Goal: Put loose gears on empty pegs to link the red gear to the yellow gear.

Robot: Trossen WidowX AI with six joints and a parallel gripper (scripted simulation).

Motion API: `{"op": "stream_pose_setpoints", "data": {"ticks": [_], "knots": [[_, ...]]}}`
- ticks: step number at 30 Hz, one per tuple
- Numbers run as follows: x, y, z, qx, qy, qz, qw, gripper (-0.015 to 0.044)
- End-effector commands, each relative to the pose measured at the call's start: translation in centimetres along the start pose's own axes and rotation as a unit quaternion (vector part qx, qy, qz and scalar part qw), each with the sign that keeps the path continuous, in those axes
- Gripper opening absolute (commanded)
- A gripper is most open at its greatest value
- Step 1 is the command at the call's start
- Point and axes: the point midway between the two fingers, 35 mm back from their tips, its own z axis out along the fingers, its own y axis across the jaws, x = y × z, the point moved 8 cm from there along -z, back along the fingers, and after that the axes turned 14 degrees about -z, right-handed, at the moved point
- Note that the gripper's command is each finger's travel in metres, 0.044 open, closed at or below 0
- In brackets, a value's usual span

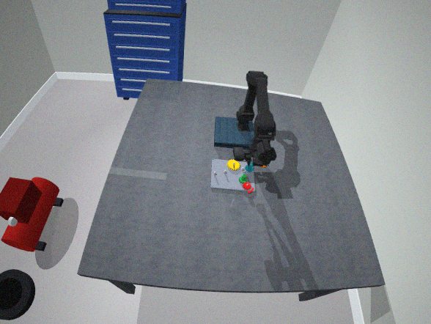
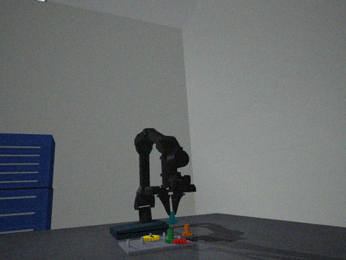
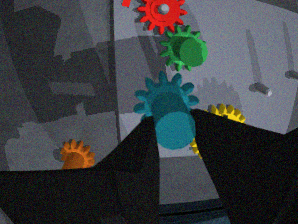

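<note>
My gripper is shut on the hub of the teal gear and holds it upright above the board's back right part. The grey board lies below. The red gear is on its front right peg. The green gear stands on the board beside the red gear. The yellow gear is at the board's back, partly hidden by a finger in the wrist view. Bare pegs show at the left.
The orange gear stands on the table to the right of the board. The dark blue base plate lies behind the board. A red arrow marks the board beside the red gear.
</note>
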Motion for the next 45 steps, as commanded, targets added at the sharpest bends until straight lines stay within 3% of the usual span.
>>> {"op": "stream_pose_setpoints", "data": {"ticks": [1, 22, 34, 45], "knots": [[0.0, -0.1, 0.0, 0.003, 0.001, 0.052, 0.999, 0.0000], [0.1, -0.1, -0.1, 0.003, 0.000, 0.341, 0.940, 0.0000], [0.0, -0.1, 0.0, 0.003, 0.000, 0.339, 0.941, 0.0000], [0.1, 0.0, 1.3, 0.003, 0.001, 0.246, 0.969, 0.0000]]}}
